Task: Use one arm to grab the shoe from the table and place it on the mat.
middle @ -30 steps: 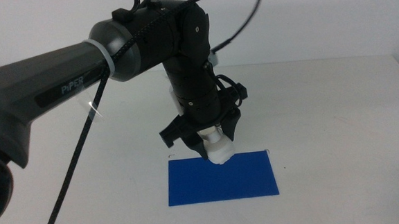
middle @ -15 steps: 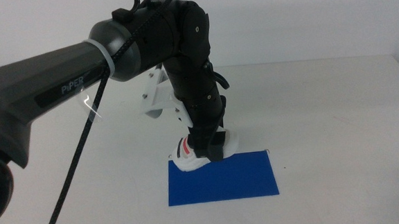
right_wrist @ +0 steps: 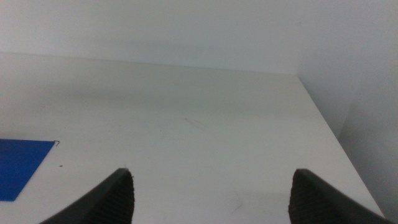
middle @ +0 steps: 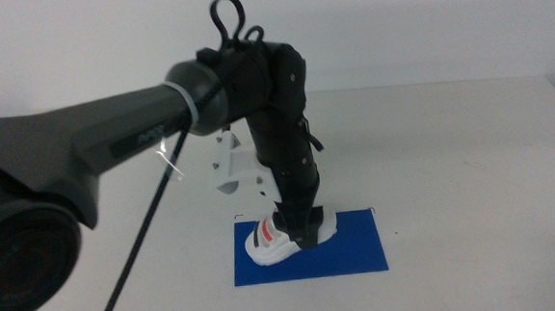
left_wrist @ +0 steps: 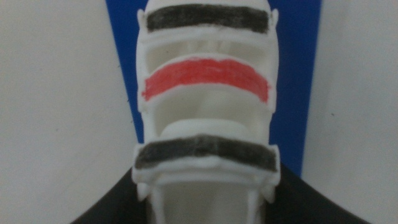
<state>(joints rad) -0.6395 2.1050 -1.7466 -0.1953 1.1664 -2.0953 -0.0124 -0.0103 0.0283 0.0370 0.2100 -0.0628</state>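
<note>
The white shoe (middle: 271, 241) with two black straps and a red one is held just above the left part of the blue mat (middle: 356, 252), toe toward the front left. My left gripper (middle: 306, 227), on the black arm (middle: 280, 117) that reaches in from the left, is shut on the shoe's heel end. In the left wrist view the shoe (left_wrist: 205, 81) fills the picture over the mat (left_wrist: 298, 74), with the left gripper (left_wrist: 208, 196) and its dark jaws on either side of the heel. My right gripper (right_wrist: 217, 186) is open and empty, out of the middle view.
The white table (middle: 471, 163) stretches around the mat on all sides. The right wrist view shows the table's far right edge (right_wrist: 323, 124) and a corner of the mat (right_wrist: 18, 168). The arm's white bracket (middle: 232, 168) hangs left of the wrist.
The left arm has come down and forward with the shoe, from above the mat's back edge to just above the mat. The wrist has turned so the straps show.
</note>
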